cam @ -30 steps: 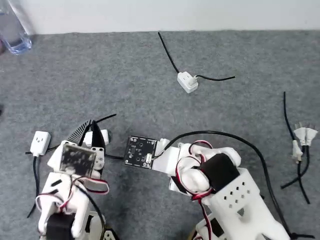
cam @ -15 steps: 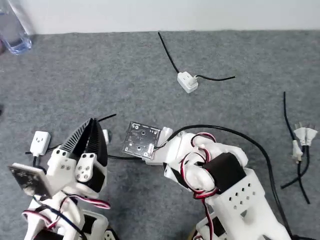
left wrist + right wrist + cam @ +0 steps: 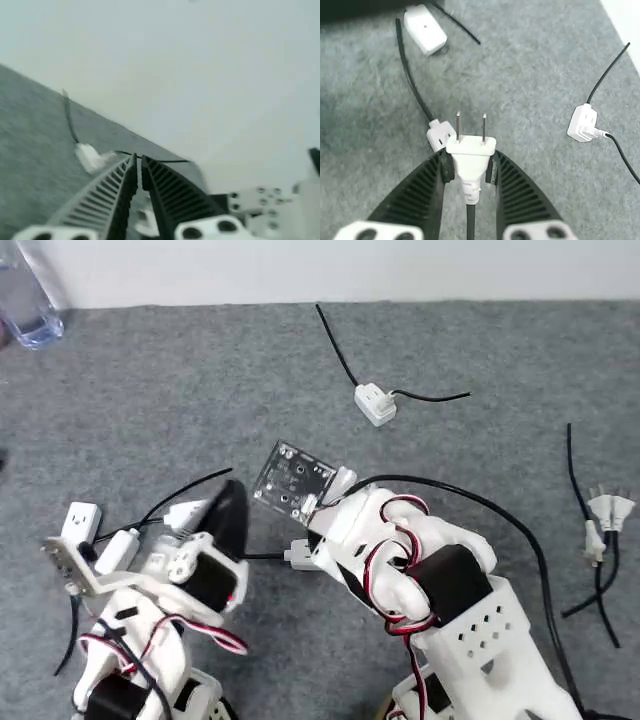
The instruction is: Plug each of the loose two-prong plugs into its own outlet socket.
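I see a grey carpet-like mat (image 3: pixel 150 380) covering the whole work surface in the high view, coarse and even, running out to the frame edges. A white wall (image 3: pixel 300 270) borders its far side. In the far corner, on the high view's left, stands a clear plastic bottle (image 3: pixel 25 310) — cut off by the frame, its base on the mat, near the wall. The right wrist feed shows the mat's pile up close.

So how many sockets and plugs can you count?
Sockets: 4
Plugs lying loose together: 3
Plug in the right end effector: 1
Plug already in a socket: 1
White piece by the held plug, kind unclear: 1
Total: 10
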Action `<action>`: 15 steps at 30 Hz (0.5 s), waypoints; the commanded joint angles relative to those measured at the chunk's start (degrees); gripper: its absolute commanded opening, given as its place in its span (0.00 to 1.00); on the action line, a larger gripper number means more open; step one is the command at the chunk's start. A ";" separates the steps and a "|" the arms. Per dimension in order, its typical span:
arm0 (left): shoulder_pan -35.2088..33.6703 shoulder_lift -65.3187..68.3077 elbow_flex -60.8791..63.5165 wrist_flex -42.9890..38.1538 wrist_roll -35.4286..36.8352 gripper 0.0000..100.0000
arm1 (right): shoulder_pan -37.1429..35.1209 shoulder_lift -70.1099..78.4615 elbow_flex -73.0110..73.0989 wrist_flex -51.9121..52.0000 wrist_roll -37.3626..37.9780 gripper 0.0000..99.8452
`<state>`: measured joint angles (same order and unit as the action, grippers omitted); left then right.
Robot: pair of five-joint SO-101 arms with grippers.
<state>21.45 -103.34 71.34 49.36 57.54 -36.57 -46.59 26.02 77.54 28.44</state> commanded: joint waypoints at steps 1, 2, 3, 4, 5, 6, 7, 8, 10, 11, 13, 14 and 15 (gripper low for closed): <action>3.52 -0.44 -0.13 -1.58 8.70 0.01 | 0.57 -0.31 -2.02 -2.86 -0.88 0.01; 4.40 -0.44 -0.13 -1.58 9.67 0.01 | 0.66 -0.31 -1.49 -3.82 -0.79 0.01; 5.63 -0.44 -0.13 -1.58 10.37 0.01 | 0.66 -0.40 -0.97 -4.79 -0.70 0.01; 6.42 -0.44 -0.04 -1.58 10.81 0.01 | 0.66 -0.66 -0.35 -5.58 -0.18 0.01; 6.95 -0.44 0.13 -1.49 10.90 0.01 | 0.66 -0.92 0.00 -5.93 0.62 0.01; 7.03 -0.44 0.31 -1.49 10.99 0.01 | 0.66 -1.01 0.09 -6.11 0.97 0.01; 6.77 -0.44 0.48 -1.49 11.34 0.01 | 0.66 -1.01 0.18 -6.29 1.23 0.01; 6.77 -0.44 0.57 -1.41 11.69 0.01 | 0.66 -1.01 0.26 -6.37 1.32 0.01; 7.30 -0.44 1.01 -0.97 11.69 0.01 | 0.40 -0.75 0.35 -7.16 1.49 0.01; 7.56 -0.44 1.27 -0.26 11.69 0.01 | 0.31 -0.57 0.35 -7.43 1.58 0.01; 9.23 -0.44 1.71 0.70 11.25 0.01 | 0.31 -0.40 0.18 -7.52 1.58 0.01; 10.11 -0.44 1.80 1.49 10.81 0.01 | 0.22 -0.40 0.18 -7.52 1.58 0.01; 10.90 -0.44 1.98 2.02 10.55 0.01 | -0.22 -0.48 0.18 -7.34 1.58 0.01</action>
<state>30.42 -103.34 73.27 49.98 68.62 -36.57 -46.59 26.81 71.38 29.41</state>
